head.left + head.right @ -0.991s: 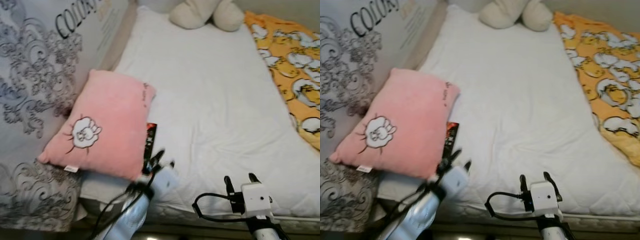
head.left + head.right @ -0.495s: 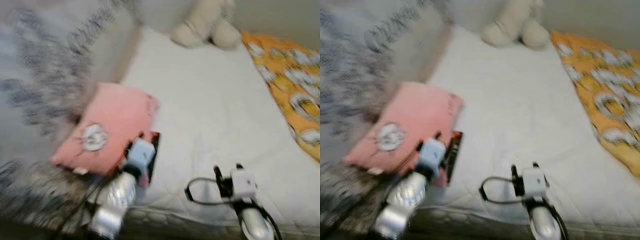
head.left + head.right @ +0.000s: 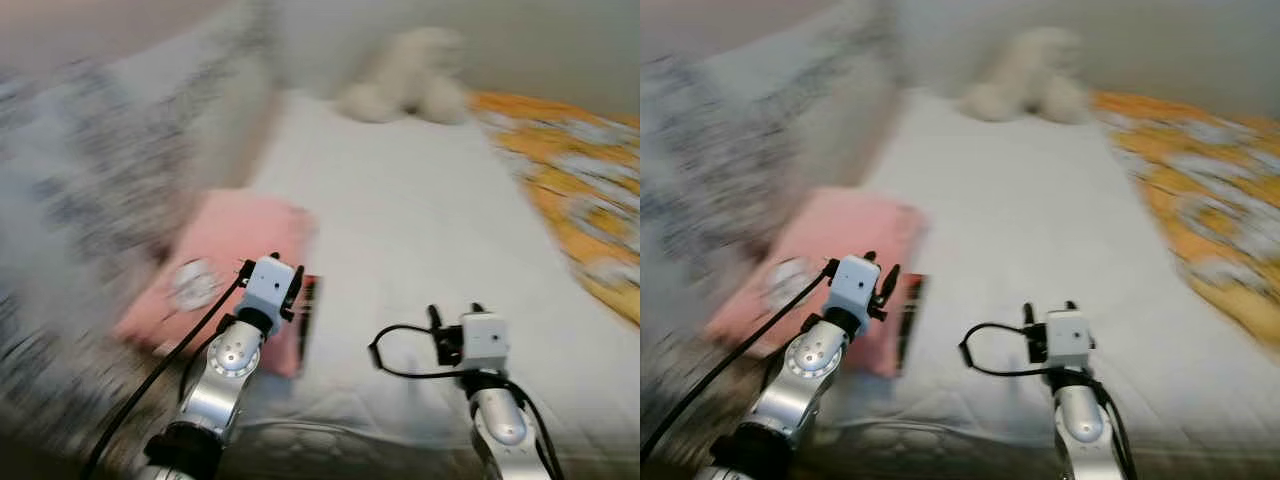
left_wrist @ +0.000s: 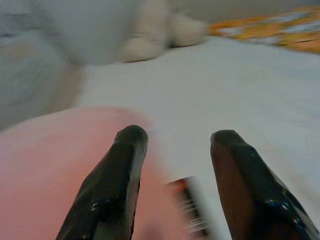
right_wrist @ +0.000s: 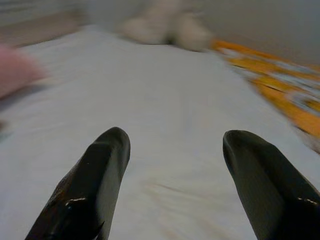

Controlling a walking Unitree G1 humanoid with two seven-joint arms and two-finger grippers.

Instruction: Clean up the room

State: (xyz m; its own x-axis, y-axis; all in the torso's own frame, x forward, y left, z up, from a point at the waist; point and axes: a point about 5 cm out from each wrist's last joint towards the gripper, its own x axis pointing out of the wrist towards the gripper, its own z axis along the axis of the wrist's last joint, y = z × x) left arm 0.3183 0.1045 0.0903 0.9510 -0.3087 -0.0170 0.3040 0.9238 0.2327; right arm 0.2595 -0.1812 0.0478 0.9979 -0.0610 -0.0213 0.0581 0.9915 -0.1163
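A pink pillow (image 3: 225,255) with a white cartoon patch lies at the left side of the white mattress (image 3: 420,200). A red and black packet (image 3: 305,312) sticks out from under the pillow's right edge. My left gripper (image 3: 270,268) hovers over the pillow's near right corner, open with nothing between its fingers; in the left wrist view the pillow (image 4: 45,165) and the packet (image 4: 187,205) lie just ahead of it. My right gripper (image 3: 455,310) is held over the bare mattress to the right, open and empty. All views are blurred by motion.
A cream plush toy (image 3: 410,85) sits at the far end of the mattress. An orange patterned blanket (image 3: 580,190) covers the right side. A grey and white patterned cover (image 3: 90,190) rises along the left. The mattress's front edge (image 3: 350,440) is near my arms.
The camera has swung and the picture has blurred. My left arm has lifted and reached forward, from beside the packet to over the pillow's corner. The right arm has shifted slightly.
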